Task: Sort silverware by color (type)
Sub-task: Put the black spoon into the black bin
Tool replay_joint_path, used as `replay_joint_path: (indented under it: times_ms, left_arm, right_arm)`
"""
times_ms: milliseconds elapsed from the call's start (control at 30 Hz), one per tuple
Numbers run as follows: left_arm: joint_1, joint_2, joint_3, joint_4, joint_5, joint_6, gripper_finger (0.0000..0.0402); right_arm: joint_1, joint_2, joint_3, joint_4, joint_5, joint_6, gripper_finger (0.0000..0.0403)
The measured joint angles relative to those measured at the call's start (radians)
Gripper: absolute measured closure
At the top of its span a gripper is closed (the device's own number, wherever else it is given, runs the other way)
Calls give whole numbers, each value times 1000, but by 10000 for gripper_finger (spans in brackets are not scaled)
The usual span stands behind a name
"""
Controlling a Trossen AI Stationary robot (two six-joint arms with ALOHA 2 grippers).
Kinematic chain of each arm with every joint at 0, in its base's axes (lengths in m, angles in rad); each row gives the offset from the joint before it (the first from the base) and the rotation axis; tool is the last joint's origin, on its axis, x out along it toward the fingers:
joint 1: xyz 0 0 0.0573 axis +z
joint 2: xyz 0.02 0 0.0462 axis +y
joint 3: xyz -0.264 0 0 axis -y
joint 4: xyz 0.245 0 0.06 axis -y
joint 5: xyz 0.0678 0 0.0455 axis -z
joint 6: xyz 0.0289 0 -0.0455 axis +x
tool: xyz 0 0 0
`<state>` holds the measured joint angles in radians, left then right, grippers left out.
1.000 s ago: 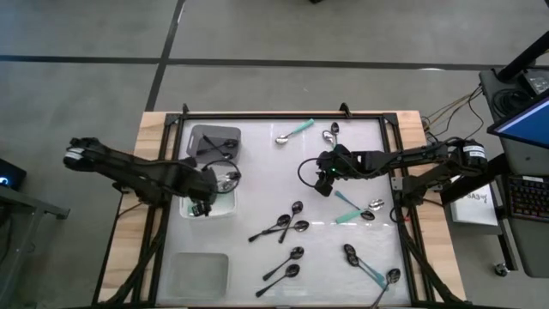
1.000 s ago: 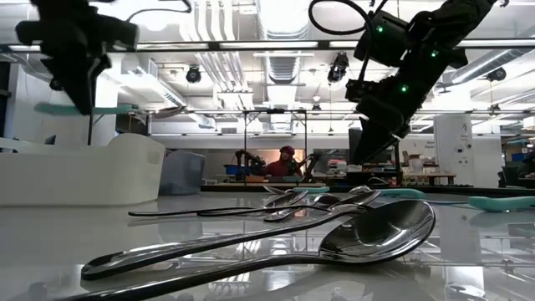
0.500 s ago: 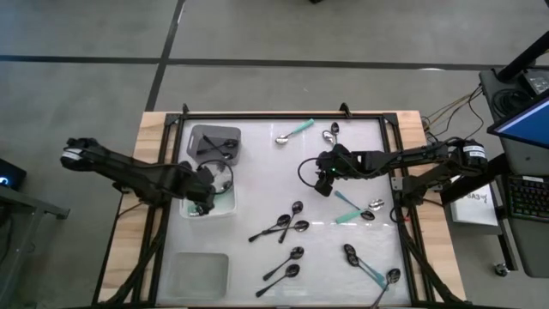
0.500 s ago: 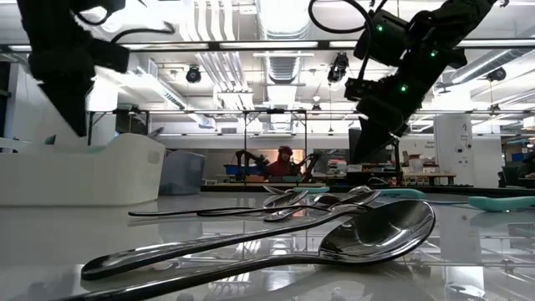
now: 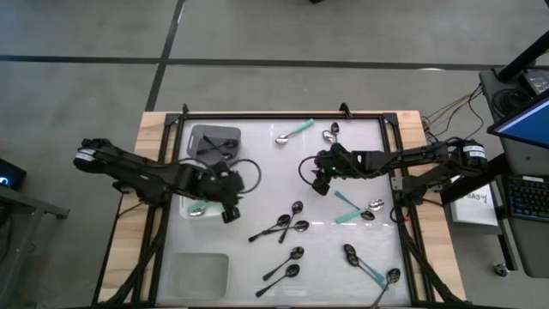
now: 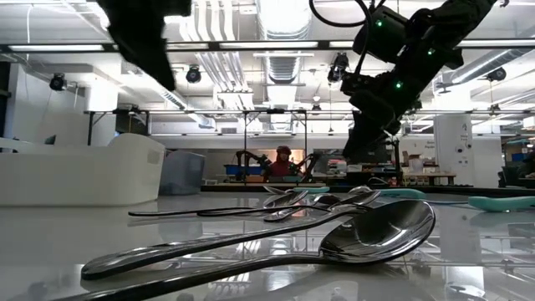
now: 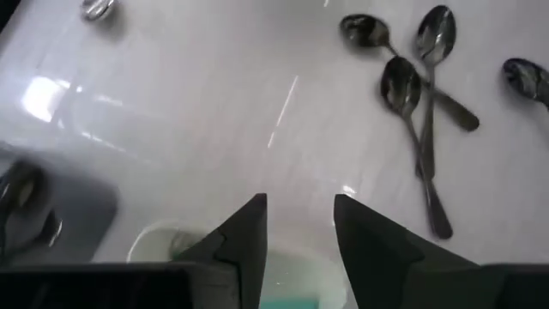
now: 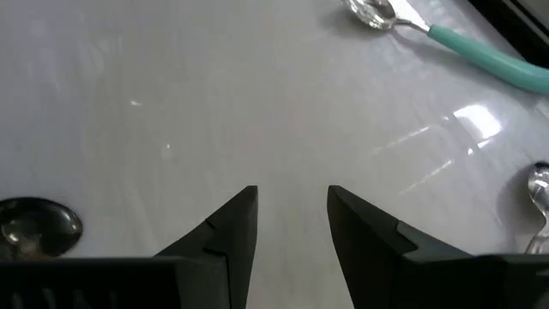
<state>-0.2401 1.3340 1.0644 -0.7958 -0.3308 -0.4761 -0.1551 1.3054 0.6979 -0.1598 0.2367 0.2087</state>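
We see the left gripper [image 5: 228, 212] over the white bin's [image 5: 199, 209] right edge, jaws parted and empty. The right gripper [image 5: 319, 184] hovers mid-table, jaws parted, empty too. Spoons [image 5: 287, 227] lie scattered across the table's [image 5: 257, 154] right half, toward its near edge; a teal-handled spoon [image 5: 294, 132] lies by the far edge.

You can make out a teal-handled spoon in the white bin [image 5: 208, 209], though the left arm [image 5: 163, 178] covers most of it. The grey bin's [image 5: 214, 142] contents are black-handled spoons. A teal-handled spoon [image 8: 446, 36] runs off the right wrist view's edge
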Motion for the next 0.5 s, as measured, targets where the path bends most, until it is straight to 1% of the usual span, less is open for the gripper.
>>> replay_joint_path:
  times_ms: [133, 233, 333, 433, 500]
  left_arm:
    - [0, 115, 59, -12, 2, 74, 288]
    - [0, 198, 88, -80, 0, 147, 288]
    - [5, 263, 97, -135, -4, 173, 288]
    - [8, 310, 100, -98, 14, 178, 289]
    - [8, 332, 102, -38, 74, 196, 292]
  right_arm:
    - [0, 0, 0, 11, 0, 0, 268]
    - [0, 0, -1, 9, 0, 7, 268]
    - [0, 0, -6, 9, 0, 16, 268]
    - [0, 0, -20, 9, 0, 19, 268]
    - [0, 0, -31, 9, 0, 28, 268]
